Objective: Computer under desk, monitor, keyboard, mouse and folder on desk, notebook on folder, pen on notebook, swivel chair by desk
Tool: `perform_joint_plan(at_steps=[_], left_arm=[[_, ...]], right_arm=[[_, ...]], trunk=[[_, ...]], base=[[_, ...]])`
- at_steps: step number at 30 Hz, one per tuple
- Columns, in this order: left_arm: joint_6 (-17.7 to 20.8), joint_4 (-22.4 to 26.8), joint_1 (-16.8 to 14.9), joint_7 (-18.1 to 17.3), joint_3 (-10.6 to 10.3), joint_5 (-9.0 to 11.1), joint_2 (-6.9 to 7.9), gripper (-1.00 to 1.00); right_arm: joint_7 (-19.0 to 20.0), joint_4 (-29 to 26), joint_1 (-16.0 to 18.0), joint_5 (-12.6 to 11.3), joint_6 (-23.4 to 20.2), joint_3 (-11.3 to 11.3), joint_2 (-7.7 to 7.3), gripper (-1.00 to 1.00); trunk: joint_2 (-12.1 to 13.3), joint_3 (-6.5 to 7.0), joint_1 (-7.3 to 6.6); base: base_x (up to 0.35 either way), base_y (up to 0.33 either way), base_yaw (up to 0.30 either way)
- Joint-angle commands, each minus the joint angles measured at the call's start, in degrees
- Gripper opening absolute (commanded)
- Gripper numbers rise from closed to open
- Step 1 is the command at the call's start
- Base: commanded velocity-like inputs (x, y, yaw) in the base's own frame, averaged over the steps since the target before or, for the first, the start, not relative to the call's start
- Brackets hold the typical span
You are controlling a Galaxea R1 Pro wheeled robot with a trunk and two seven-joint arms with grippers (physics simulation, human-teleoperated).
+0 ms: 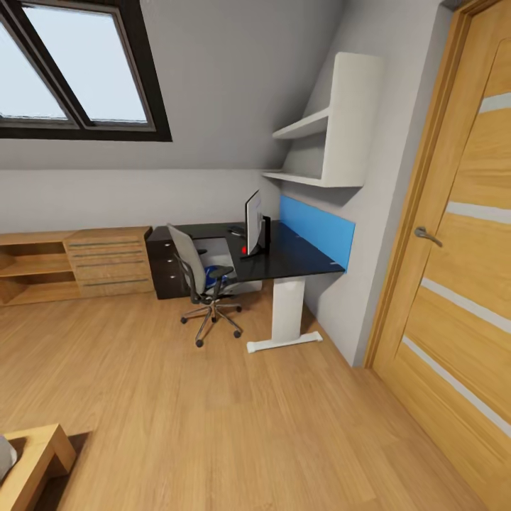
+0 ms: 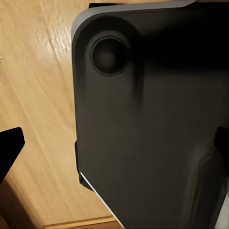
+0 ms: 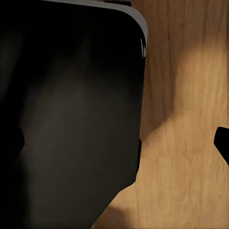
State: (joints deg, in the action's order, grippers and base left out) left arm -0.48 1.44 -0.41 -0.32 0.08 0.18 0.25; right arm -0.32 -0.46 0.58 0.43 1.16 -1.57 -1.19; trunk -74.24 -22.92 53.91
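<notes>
A grey swivel chair (image 1: 201, 278) holding a bright-blue folder (image 1: 213, 271) stands left of the glossy black desk (image 1: 298, 259), whose white-backed monitor (image 1: 253, 223) is upright.

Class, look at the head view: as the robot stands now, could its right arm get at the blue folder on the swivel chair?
Probably not yet. The folder lies on the swivel chair seat by the desk, far across open wood floor from the robot. Nothing blocks the way; it would likely have to drive closer first.

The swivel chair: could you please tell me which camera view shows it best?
The head view: the swivel chair stands whole at the desk, something blue on its seat. Both wrist views face dark robot bodywork and wood floor instead.
</notes>
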Motion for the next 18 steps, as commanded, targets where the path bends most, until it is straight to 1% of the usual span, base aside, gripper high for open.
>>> perform_joint_plan(at_steps=[1, 6, 8, 9, 13, 17, 18], left_arm=[[-0.05, 0.03, -0.03, -0.03, 0.0, 0.03, 0.01, 1.0], [-0.05, 0.18, -0.03, -0.03, 0.04, 0.07, 0.02, 1.0], [-0.05, 0.2, -0.03, -0.03, 0.03, 0.08, -0.07, 1.0], [-0.05, 0.22, -0.03, -0.03, 0.03, 0.09, -0.23, 1.0], [-0.05, 0.28, -0.03, -0.03, 0.02, 0.09, -0.18, 1.0], [-0.02, 2.02, -0.03, -0.03, 0.01, 0.09, -0.03, 1.0], [0.0, 3.02, -0.03, -0.03, 0.01, 0.09, -0.01, 1.0]], right_arm=[[-0.03, 0.03, 0.03, 0.04, 0.37, -0.16, -0.01, 1.0], [-0.04, 0.07, 0.03, 0.08, 2.43, -0.18, -0.03, 1.0], [-0.04, 0.12, 0.03, 0.09, 3.78, -0.19, -0.05, 1.0], [-0.08, 0.2, 0.03, 0.05, 5.53, -0.17, -0.1, 1.0], [-0.14, 0.2, 0.03, 0.01, 6.15, -0.09, -0.31, 1.0], [-0.24, 0.2, 0.03, -0.41, 6.4, 0.28, -0.93, 1.0], [-0.26, 0.2, 0.03, -0.9, 6.43, 0.57, -1.05, 1.0]], trunk=[[0.38, 0.12, -0.23], [2.39, 1.02, -1.33], [3.19, 1.38, -1.77], [3.59, 1.56, -1.99], [5.2, 2.28, -2.87], [6.8, 3.0, -3.74], [7.2, 3.18, -3.96]], base=[[0.0, 0.0, 0.0], [0.0, 0.0, 0.0], [0.0, 0.0, 0.0], [0.0, 0.0, 0.0], [0.0, 0.0, 0.0], [0.0, 0.0, 0.0], [0.0, 0.0, 0.0]])
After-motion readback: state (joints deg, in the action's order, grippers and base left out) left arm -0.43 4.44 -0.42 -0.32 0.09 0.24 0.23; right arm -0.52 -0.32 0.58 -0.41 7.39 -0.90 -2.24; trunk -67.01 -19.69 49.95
